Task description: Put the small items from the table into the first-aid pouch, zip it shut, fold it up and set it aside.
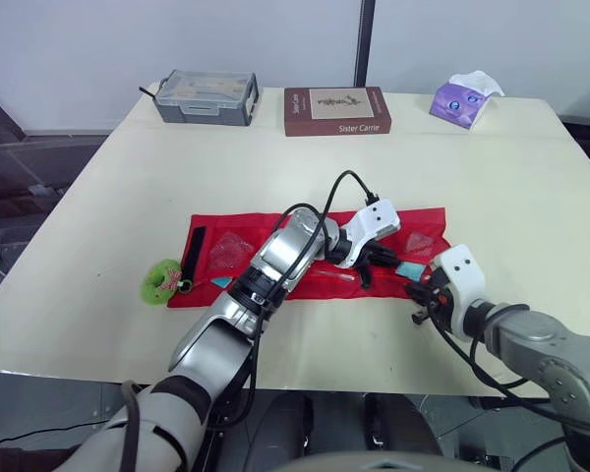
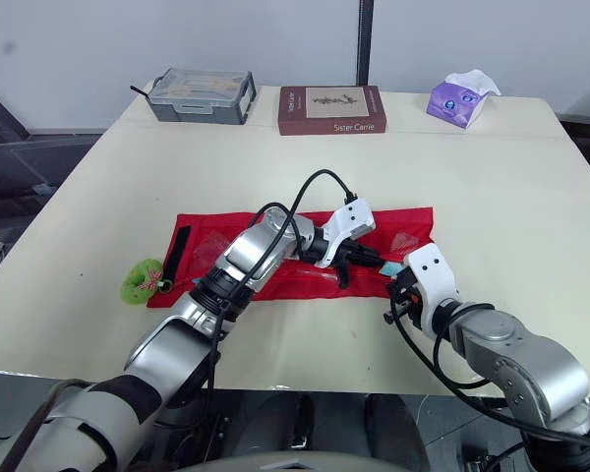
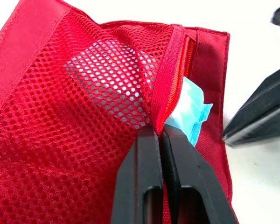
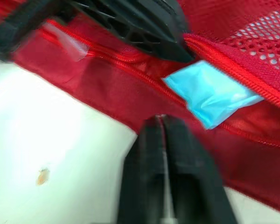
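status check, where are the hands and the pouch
Left hand shut on pouch pocket edge. Right hand shut, empty, at pouch's near edge. Blue packet half out of pocket. Green item on table by pouch's left end.

Book, dark red cover, "Sister Carrie" printed on it, lying flat at far edge of cream worktop. Left of book, near it: grey compartment box with clear lid. Right of book, a little apart: purple tissue pack, white tissue poking up. Behind book: dark upright post against pale wall.
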`<act>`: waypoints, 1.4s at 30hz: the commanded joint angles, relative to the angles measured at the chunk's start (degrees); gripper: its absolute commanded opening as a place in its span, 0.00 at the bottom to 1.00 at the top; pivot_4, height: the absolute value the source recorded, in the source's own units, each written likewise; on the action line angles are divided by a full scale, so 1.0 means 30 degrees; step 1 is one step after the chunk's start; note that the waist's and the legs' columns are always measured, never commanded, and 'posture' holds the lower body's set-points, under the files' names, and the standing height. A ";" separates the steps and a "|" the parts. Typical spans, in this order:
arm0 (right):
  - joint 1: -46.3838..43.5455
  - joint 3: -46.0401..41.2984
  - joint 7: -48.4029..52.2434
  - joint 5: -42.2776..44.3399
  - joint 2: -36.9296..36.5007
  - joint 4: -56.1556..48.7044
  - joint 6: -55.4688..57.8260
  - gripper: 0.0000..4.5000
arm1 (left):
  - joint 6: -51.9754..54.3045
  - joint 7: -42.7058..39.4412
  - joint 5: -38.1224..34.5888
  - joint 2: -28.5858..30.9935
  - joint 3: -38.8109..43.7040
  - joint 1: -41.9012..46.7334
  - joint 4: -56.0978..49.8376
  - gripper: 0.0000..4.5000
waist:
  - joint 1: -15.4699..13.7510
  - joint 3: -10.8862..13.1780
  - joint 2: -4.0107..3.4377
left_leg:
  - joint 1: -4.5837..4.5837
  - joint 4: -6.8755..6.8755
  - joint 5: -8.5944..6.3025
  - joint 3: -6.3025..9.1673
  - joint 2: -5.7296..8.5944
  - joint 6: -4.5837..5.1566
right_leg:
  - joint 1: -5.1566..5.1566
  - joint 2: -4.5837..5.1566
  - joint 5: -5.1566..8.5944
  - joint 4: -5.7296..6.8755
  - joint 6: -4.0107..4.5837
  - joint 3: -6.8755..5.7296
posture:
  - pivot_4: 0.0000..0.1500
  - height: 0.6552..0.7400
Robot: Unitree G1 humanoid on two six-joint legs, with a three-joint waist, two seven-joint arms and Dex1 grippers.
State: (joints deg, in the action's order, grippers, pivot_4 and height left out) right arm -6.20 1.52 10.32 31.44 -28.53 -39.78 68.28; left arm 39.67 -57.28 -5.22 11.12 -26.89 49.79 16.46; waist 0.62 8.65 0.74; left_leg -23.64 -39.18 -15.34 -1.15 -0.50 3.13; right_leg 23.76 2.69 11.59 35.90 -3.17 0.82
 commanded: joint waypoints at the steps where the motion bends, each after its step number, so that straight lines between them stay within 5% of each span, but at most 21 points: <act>1: -0.1479 0.0211 -0.1000 -0.1834 0.0965 0.2069 -0.1845 0.02 | 0.0064 -0.0113 -0.0082 -0.0132 -0.0192 -0.0069 -0.1308 0.00 | 0.0036 0.0001 -0.0004 | 0.0004 0.0000 0.0000 -0.0010 -0.0001 0.0000 | 0.0001 -0.0004 -0.0001 0.0001 -0.0001 0.0008 | 1.00 1.00; 9: -0.2390 0.0125 -0.0377 -0.3175 0.0833 0.3384 -0.3004 0.02 | -0.0276 -0.0007 0.0069 -0.0309 -0.0546 -0.0299 -0.1513 0.00 | -0.0023 0.0001 -0.0004 | -0.0012 0.0000 0.0001 -0.0011 0.0008 -0.0001 | 0.0007 0.0000 -0.0003 -0.0002 0.0000 0.0011 | 1.00 1.00; 14: -0.0850 -0.1002 0.2367 -0.1281 -0.1120 0.0870 -0.1892 0.02 | -0.2194 -0.0183 0.0651 -0.0179 -0.0781 -0.0015 -0.0458 0.00 | -0.0109 0.0002 -0.0004 | -0.0012 0.0001 0.0000 0.0003 0.0011 0.0000 | 0.0004 0.0000 -0.0002 -0.0003 0.0001 0.0008 | 1.00 1.00; 17: 0.1094 -0.4128 0.4127 0.1715 -0.1586 -0.1716 -0.1057 0.19 | -0.4092 -0.0406 0.0881 -0.0403 -0.0741 0.0425 0.0735 0.00 | -0.0192 0.0005 0.0002 | -0.0020 0.0003 0.0000 0.0012 0.0011 0.0001 | 0.0005 -0.0001 -0.0001 -0.0010 0.0000 0.0004 | 1.00 1.00; 23: 0.5256 -1.1034 0.4958 0.6453 -0.1273 -0.4009 -0.0821 0.85 | -0.6099 -0.0622 0.0846 -0.2229 -0.0657 0.1262 0.2535 0.00 | -0.0506 0.0003 0.0005 | -0.0019 -0.0012 -0.0001 0.0014 0.0010 0.0003 | -0.0008 0.0000 0.0001 -0.0014 -0.0004 0.0019 | 1.00 1.00; 25: 0.6493 -1.2664 0.4889 0.6781 -0.1459 -0.4177 -0.1216 0.99 | -0.6722 -0.0443 0.1123 -0.2714 -0.0819 0.1290 0.3036 0.00 | -0.0555 0.0002 0.0005 | -0.0027 -0.0013 -0.0007 0.0013 0.0026 0.0012 | -0.0008 0.0003 0.0001 -0.0019 -0.0006 0.0036 | 1.00 1.00; 30: 0.7917 -1.4814 0.4541 0.6941 -0.2029 -0.4098 -0.2247 0.99 | -0.6962 -0.0434 -0.0098 -0.2952 0.0825 0.0420 0.2476 0.00 | -0.0379 -0.0004 -0.0009 | -0.0011 -0.0010 -0.0014 -0.0009 0.0027 0.0024 | -0.0005 -0.0003 0.0009 -0.0015 -0.0021 0.0078 | 1.00 1.00; 33: 0.7932 -1.5039 0.4540 0.7723 -0.2565 -0.3408 -0.1928 1.00 | -0.4719 -0.2698 -0.2982 -0.0734 0.3209 -0.0894 -0.0628 0.19 | -0.0012 -0.0006 -0.0025 | 0.0004 -0.0006 -0.0014 -0.0013 0.0001 0.0024 | -0.0001 -0.0020 0.0050 -0.0004 0.0016 0.0079 | 1.00 1.00; 36: 0.7463 -1.4732 0.3694 0.8491 -0.2968 -0.2380 -0.1197 1.00 | -0.2666 -0.3948 -0.5323 0.1730 0.4874 -0.2640 -0.4197 0.49 | 0.0096 -0.0014 -0.0040 | 0.0010 0.0014 -0.0013 -0.0002 -0.0048 0.0019 | 0.0005 -0.0060 0.0053 0.0004 0.0061 0.0073 | 1.00 1.00; 40: 0.6324 -1.4089 0.2153 0.9421 -0.3306 -0.0744 0.0177 1.00 | -0.0697 -0.4020 -0.7599 0.5109 0.7593 -0.5506 -0.8244 0.89 | -0.0006 -0.0021 -0.0049 | 0.0031 0.0023 -0.0012 -0.0031 -0.0056 0.0015 | -0.0003 -0.0034 0.0057 0.0007 0.0073 0.0094 | 1.00 1.00; 42: 0.5626 -1.3882 0.1465 1.0082 -0.3399 0.0239 0.1045 1.00 | -0.0977 -0.3441 -0.8522 0.5793 0.9456 -0.7182 -0.9266 0.98 | -0.0114 -0.0020 -0.0045 | 0.0019 0.0012 -0.0010 -0.0020 -0.0040 0.0014 | -0.0005 -0.0023 0.0058 0.0005 0.0072 0.0078 | 1.00 1.00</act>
State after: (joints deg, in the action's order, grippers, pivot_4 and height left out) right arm 11.32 -39.73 16.45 59.53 -37.90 -40.21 69.80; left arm 37.06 -68.53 -27.53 27.98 -2.43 29.39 -7.22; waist 0.28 8.59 0.61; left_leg -23.59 -39.17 -15.37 -1.21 -0.59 3.17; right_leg 23.75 2.66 11.77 35.89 -2.96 1.04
